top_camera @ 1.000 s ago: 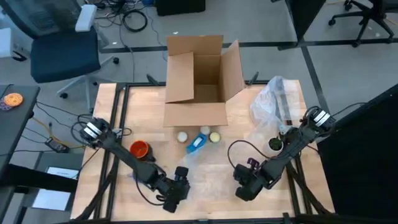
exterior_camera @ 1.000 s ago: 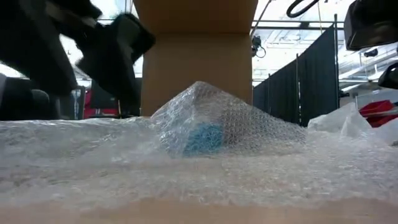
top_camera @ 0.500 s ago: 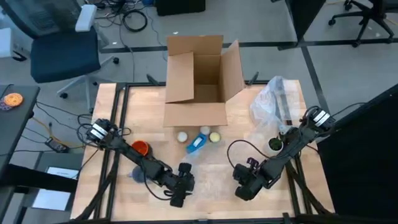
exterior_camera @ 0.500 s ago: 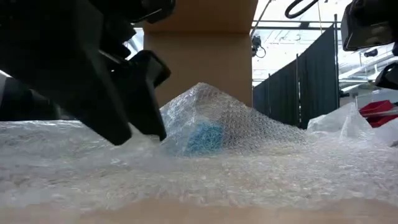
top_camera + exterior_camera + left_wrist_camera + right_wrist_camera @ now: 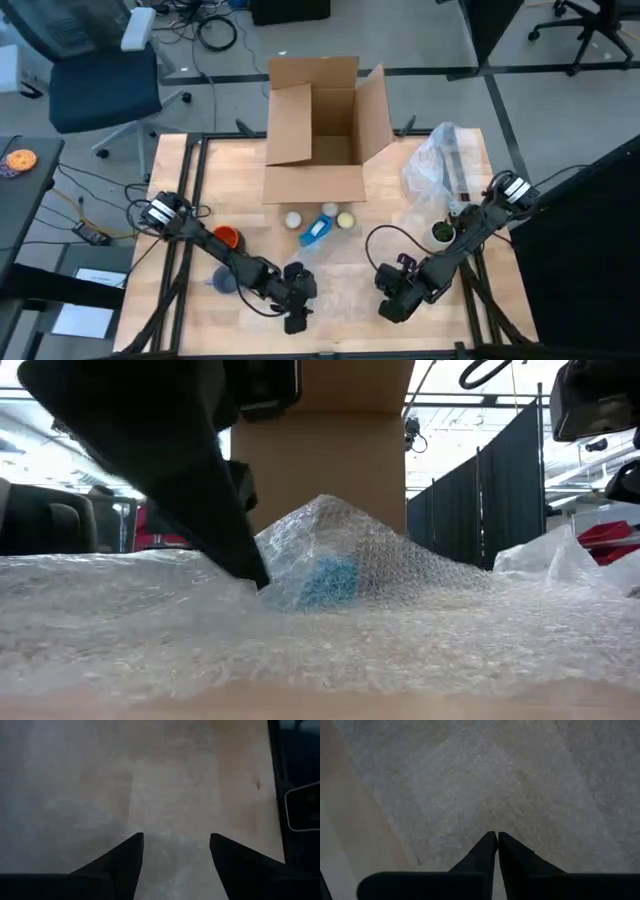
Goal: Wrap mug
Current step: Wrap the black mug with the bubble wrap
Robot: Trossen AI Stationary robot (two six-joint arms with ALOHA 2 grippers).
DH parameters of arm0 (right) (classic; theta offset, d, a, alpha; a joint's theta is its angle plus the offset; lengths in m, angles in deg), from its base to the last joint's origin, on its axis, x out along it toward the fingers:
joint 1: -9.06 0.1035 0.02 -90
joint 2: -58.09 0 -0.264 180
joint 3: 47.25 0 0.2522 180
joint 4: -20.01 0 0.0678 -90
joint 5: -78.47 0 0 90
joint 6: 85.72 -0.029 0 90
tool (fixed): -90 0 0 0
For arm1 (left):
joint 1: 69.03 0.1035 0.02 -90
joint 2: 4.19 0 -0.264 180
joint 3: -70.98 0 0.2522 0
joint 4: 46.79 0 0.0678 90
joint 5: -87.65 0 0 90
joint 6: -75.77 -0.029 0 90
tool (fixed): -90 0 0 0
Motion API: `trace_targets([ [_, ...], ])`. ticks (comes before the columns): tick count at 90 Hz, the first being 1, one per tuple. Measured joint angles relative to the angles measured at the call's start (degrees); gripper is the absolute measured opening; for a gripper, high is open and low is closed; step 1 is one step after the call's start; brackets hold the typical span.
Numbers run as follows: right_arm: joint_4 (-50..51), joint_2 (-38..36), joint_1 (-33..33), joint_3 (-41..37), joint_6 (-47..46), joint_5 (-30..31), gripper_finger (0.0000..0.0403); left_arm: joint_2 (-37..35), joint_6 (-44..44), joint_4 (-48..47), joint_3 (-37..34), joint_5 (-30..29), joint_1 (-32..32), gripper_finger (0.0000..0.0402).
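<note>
A sheet of clear bubble wrap [image 5: 335, 275] lies spread on the table's near middle. Its far part is tented over a blue object [image 5: 328, 581], which also shows in the high view [image 5: 317, 232]. An orange mug [image 5: 226, 238] stands upright on the table at the left, beside my left arm. My left gripper [image 5: 176, 840] is open and points down over the wrap's near left part [image 5: 297, 312]. My right gripper [image 5: 496, 839] is shut and hovers above the wrap near its right edge [image 5: 392, 302]. The sheet lies below its fingertips. My left gripper comes at the bubble wrap from above with its fingers apart. In the low view one fingertip [image 5: 252, 574] reaches down to the sheet's surface just left of the tented part. Whether it touches the sheet, I cannot tell.
An open cardboard box [image 5: 322, 140] stands at the far middle. Three pale balls [image 5: 293, 220] [image 5: 345, 220] lie in front of it. A crumpled clear plastic bag [image 5: 445, 165] sits at the far right. Something bluish [image 5: 219, 281] shows under my left arm.
My left gripper has gone toward the table's right edge along the near side and down toward the bubble wrap, ending beside the tented part. The wrap and the blue object have stayed in place.
</note>
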Motion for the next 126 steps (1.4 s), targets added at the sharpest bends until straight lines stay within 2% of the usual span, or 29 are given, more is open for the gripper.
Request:
trace_targets([
  [22, 0.02, 0.00, -0.21, 0.00, 0.07, -0.38, 0.0000, 5.70, 1.45, -10.00, 6.95, -3.15, -0.02, 0.0212],
  [31, 0.00, 0.00, -0.21, 0.00, 0.09, -0.56, 0.0000, 6.51, 0.36, -13.46, 9.18, -4.42, -0.07, 0.0194],
  [39, 0.02, 0.00, -0.19, 0.00, 0.09, -0.96, 0.0000, 6.67, -1.46, -16.29, 11.12, -5.17, 0.00, 0.0154],
  [54, 0.02, 0.00, 0.06, 0.00, 0.09, -1.55, 0.0000, 6.45, -4.12, -21.13, 15.73, -5.75, 0.00, 0.0033],
  [59, 0.00, 0.00, 0.23, 0.00, 0.05, -1.55, 0.0000, 6.45, -4.49, -23.42, 17.26, -5.75, -0.08, 0.0012],
  [82, 0.02, 0.00, 1.42, 0.00, -0.83, -1.60, 0.0000, 4.24, -6.31, -37.85, 21.47, -9.71, -0.55, 0.0001],
  [104, -0.13, -0.14, 1.69, 0.04, -0.90, -2.02, 0.0000, -2.95, -5.21, -47.42, 21.53, -19.11, -0.44, 0.0000],
  [117, -0.61, -1.13, 1.85, 0.04, -0.91, -2.08, 0.0000, -4.82, -0.79, -59.45, 21.50, -27.27, 1.36, 0.0000],
  [126, -0.96, -2.40, 2.14, 0.07, -0.83, -2.06, 0.0000, -4.78, 1.59, -61.44, 18.79, -28.20, 2.98, 0.0000],
])
